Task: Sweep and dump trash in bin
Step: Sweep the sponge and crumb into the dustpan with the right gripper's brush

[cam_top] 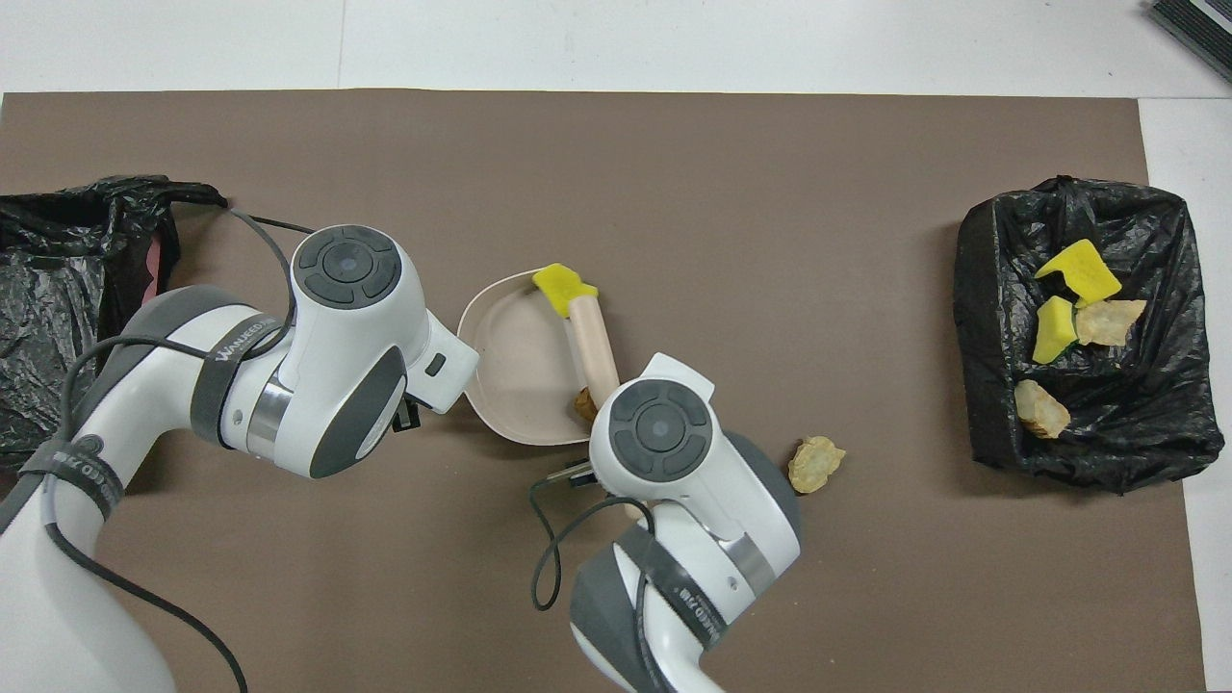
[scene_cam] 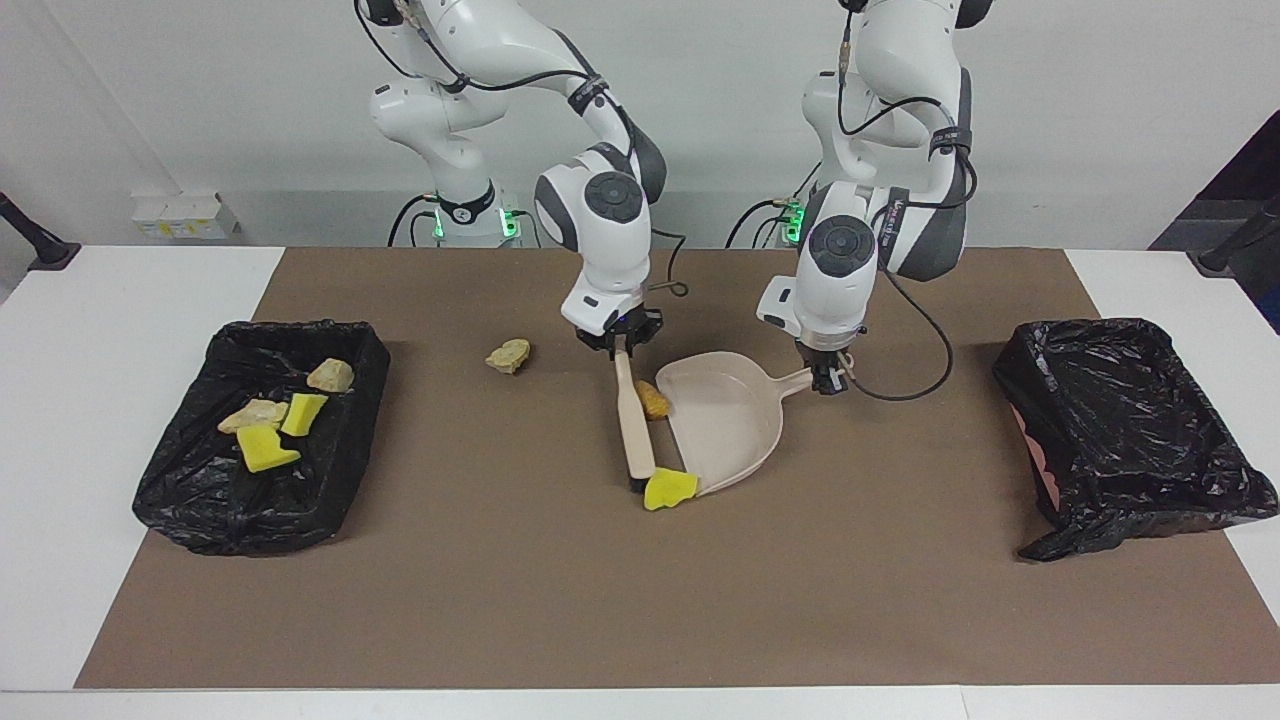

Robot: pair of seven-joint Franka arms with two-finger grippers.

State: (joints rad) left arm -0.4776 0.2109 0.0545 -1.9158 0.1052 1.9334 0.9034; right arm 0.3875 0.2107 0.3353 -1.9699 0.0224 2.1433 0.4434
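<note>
- Facing view shows seven scraps of trash in all: three yellow sponge chunks and four tan to orange-brown lumps.
- Four scraps lie in the black-lined bin (scene_cam: 200, 470) at the right arm's end of the tabletop: two yellow chunks (scene_cam: 265, 450) and two tan lumps (scene_cam: 330, 375).
- One orange-brown lump (scene_cam: 655, 400) sits at the open edge of the beige dustpan (scene_cam: 730, 420), touching the brush (scene_cam: 633, 425).
- One yellow chunk (scene_cam: 668, 489) rests at the dustpan's open edge, at its corner farthest from the robots, against the brush tip.
- One tan lump (scene_cam: 509, 355) lies alone on the brown mat (scene_cam: 640, 600), between the bin and the brush, nearer to the robots than the yellow chunk.
- The right gripper (scene_cam: 620, 343) has its fingers clamped on the brush handle.
- The left gripper (scene_cam: 826, 378) has its fingers clamped on the dustpan's handle.
- A second black-lined bin (scene_cam: 1130, 440) stands at the left arm's end; no scraps show in it.
</note>
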